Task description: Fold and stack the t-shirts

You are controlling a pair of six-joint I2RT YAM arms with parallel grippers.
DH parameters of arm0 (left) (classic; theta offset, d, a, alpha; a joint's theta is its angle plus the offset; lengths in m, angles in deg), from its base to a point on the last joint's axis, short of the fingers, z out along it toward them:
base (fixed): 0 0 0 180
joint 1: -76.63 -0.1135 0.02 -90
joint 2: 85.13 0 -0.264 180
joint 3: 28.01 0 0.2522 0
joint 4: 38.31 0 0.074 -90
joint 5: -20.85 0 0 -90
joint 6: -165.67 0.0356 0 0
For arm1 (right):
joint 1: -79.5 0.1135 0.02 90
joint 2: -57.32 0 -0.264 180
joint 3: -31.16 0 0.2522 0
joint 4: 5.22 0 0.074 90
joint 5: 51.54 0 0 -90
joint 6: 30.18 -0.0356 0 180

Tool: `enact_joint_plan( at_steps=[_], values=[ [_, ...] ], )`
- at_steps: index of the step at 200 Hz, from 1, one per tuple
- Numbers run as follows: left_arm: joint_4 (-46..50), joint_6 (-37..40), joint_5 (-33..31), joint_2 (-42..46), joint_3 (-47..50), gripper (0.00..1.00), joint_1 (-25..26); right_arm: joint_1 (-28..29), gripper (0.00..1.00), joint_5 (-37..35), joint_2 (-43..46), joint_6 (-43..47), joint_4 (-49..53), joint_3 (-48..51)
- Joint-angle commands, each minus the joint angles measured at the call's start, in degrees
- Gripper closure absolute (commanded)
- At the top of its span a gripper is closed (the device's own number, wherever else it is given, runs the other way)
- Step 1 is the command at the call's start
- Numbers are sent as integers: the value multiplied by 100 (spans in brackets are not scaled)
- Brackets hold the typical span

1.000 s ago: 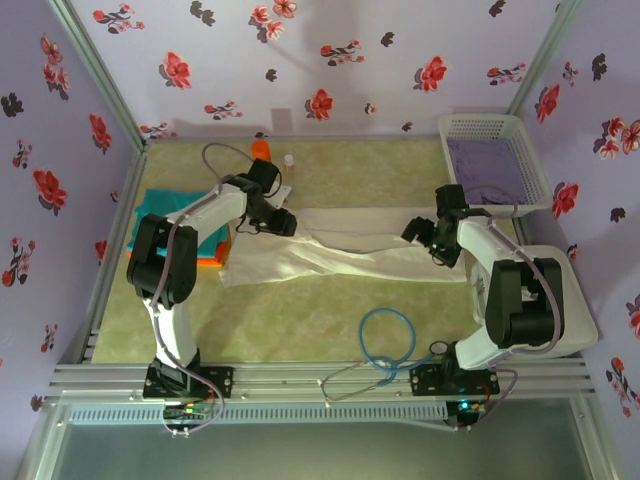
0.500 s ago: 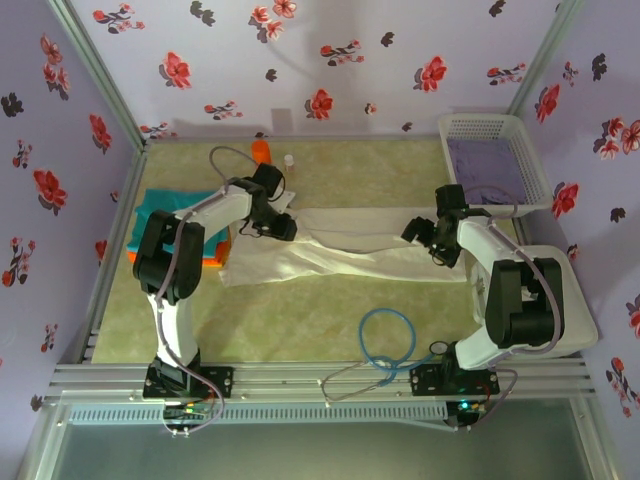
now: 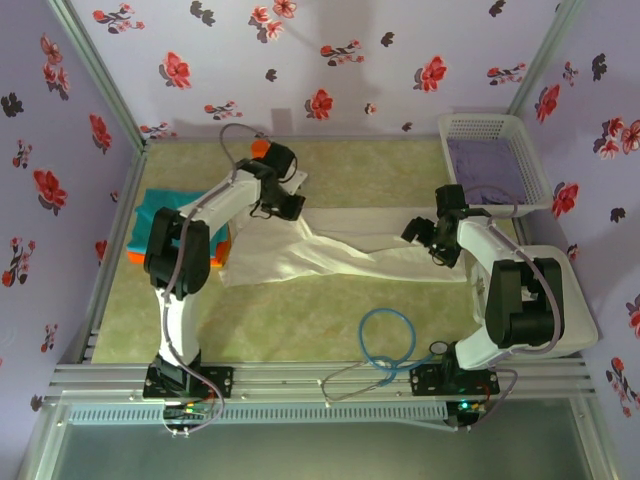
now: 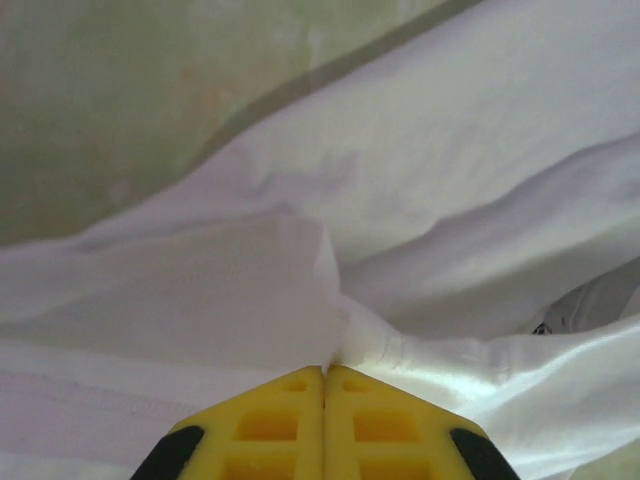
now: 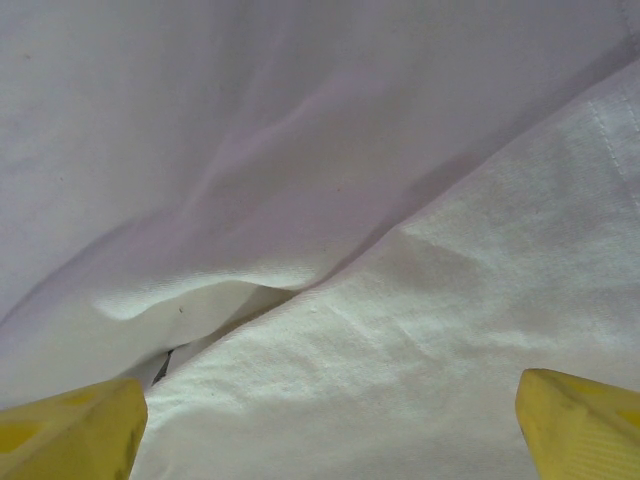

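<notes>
Top view, L to R: teal t-shirt (image 3: pixel 158 208) folded flat at L edge of the table (image 3: pixel 300 310), lying on an orange t-shirt (image 3: pixel 212 262) whose edges peek out beneath it; left gripper (image 3: pixel 291 207) sits just R of that stack, over the far-L end of the white t-shirt (image 3: pixel 340 258); white tee is spread across mid-table in a long wrinkly band, L end drawn up toward the gripper, near-L corner flat on the mat beside the orange tee; in the left wrist view the left gripper (image 4: pixel 324 372) has its yellow fingers (image 4: pixel 270 420) pressed together w/ a bunched fold of white tee (image 4: pixel 450 150) pinched at the tips, green mat showing upper L; behind the L arm, near the back wall, a small orange object (image 3: pixel 260 148) and a small white bottle (image 3: pixel 289 160), kind not clear; blue cable loop (image 3: pixel 386 340) on the mat near front, centre-R; right gripper (image 3: pixel 416 233) rests at the R end of the white tee; in the right wrist view the right gripper (image 5: pixel 330 430) has yellow fingers (image 5: pixel 70 430) spread wide apart, white tee (image 5: pixel 300 150) in folds under and between them, nothing clamped; far R, back corner, white basket (image 3: pixel 530 160) w/ purple cloth (image 3: pixel 485 170) inside, well apart from the folded stack.
</notes>
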Motion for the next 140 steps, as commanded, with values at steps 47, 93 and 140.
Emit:
enact_joint_plan(
  at_steps=[47,93,140],
  values=[
    [1106,126,-790,-1110,-1506,70,223,-34,5,-81,-22,178,202,-110],
    [865,-699,-1065,-409,-938,59,179,-34,5,-308,-39,223,151,-449],
    [-100,-2103,-733,834,1130,60,123,75,13,-317,-873,424,-170,-1181]
  ],
)
